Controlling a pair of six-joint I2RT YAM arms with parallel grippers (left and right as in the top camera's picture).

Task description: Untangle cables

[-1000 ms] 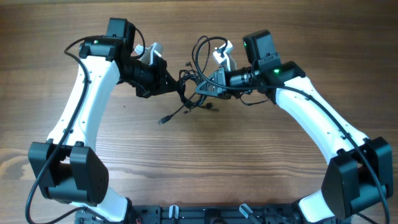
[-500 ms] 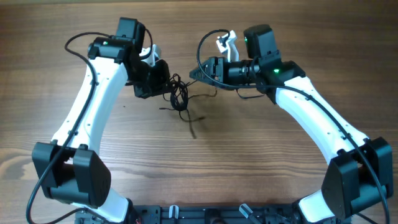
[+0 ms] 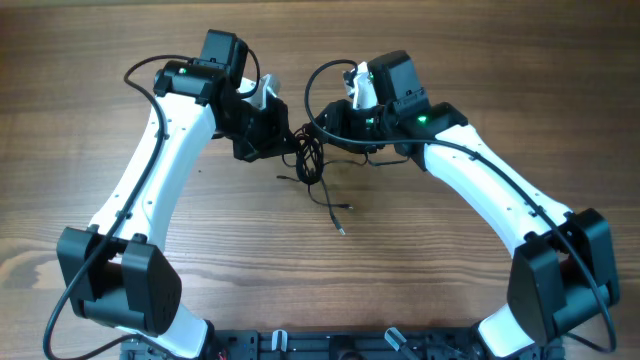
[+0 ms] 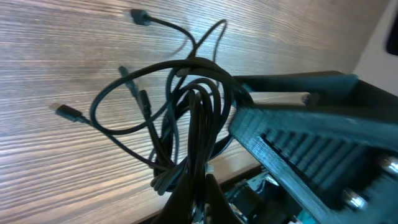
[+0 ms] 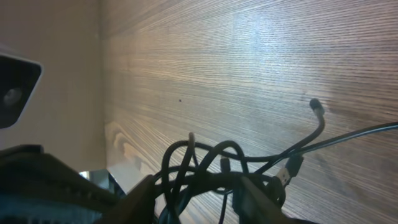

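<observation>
The cables are a bunch of thin black cords hanging between my two grippers above the wooden table. One loose cord trails down to a small plug end hanging above the wood. My left gripper is shut on the bunch; in the left wrist view its fingers pinch the cables from below. My right gripper faces it from the right, close to the bunch. In the right wrist view the right gripper stands open, with loops of the cables between its fingers.
The right gripper's ribbed finger fills the right of the left wrist view, nearly touching the bunch. Thicker black arm wiring arcs over the right gripper. Two plug ends hang above the wood.
The right gripper let go of the bunch, opened wide, then narrowed and moved down to the cables. The left gripper carried the bunch right. A loose cord now hangs above the table.
</observation>
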